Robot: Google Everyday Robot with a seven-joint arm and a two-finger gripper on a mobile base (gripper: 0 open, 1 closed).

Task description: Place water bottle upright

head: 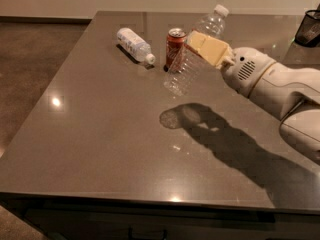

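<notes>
The water bottle (189,64) is a clear ribbed plastic bottle with a white cap. It is held tilted in the air above the table (100,149), cap up to the right, base down to the left. My gripper (202,46) reaches in from the right and is shut on the bottle's upper body with its yellow fingers (210,48). The bottle's base hangs clear of the tabletop, above its shadow.
A red soda can (174,47) stands upright just behind the held bottle. A shorter bottle with a white label (134,45) lies on its side at the back left. A black mesh cup (309,28) stands at the back right corner.
</notes>
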